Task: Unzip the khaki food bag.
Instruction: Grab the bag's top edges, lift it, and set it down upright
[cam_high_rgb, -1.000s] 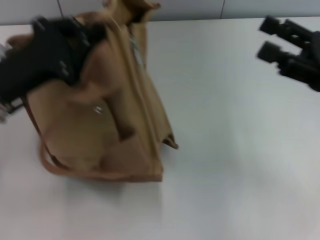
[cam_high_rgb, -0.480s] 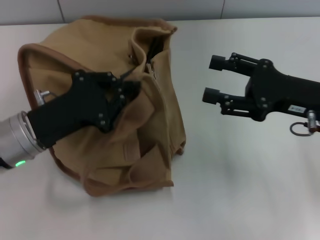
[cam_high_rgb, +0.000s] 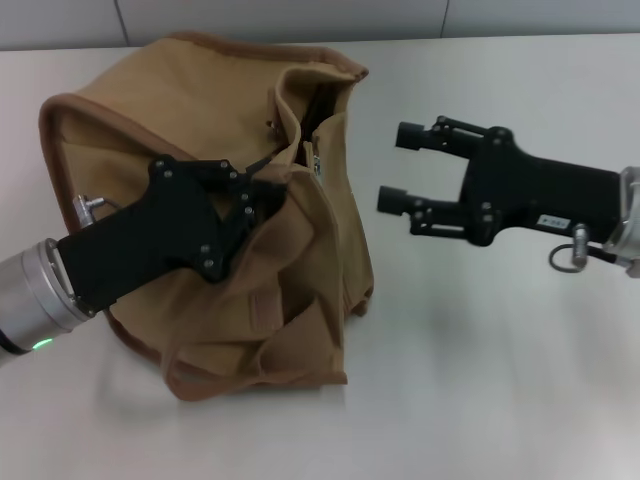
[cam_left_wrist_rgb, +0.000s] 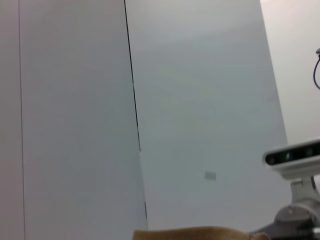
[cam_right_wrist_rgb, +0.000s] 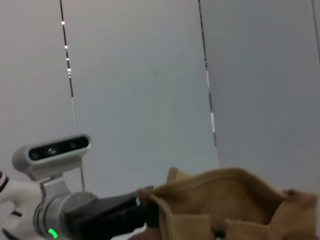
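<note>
The khaki food bag (cam_high_rgb: 150, 150) lies slumped on the white table (cam_high_rgb: 500, 350), its top zipper facing right. The zipper shows a dark gap (cam_high_rgb: 320, 105) at its far end, and a silver pull (cam_high_rgb: 315, 160) hangs below it. My left gripper (cam_high_rgb: 272, 185) reaches over the bag and is shut on a fold of its fabric next to the zipper. My right gripper (cam_high_rgb: 400, 168) is open and empty, hovering just right of the zipper and apart from the bag. The bag (cam_right_wrist_rgb: 225, 200) and my left arm (cam_right_wrist_rgb: 90, 215) show in the right wrist view. A strip of bag (cam_left_wrist_rgb: 190, 233) shows in the left wrist view.
A grey panelled wall (cam_high_rgb: 300, 18) runs behind the table's far edge. A loop handle (cam_high_rgb: 250, 375) and a loose flap lie at the bag's near side. Bare tabletop lies to the right and in front.
My right gripper has moved left, closer to the bag's zipper. My left gripper keeps its hold on the fabric, and the bag has shifted slightly.
</note>
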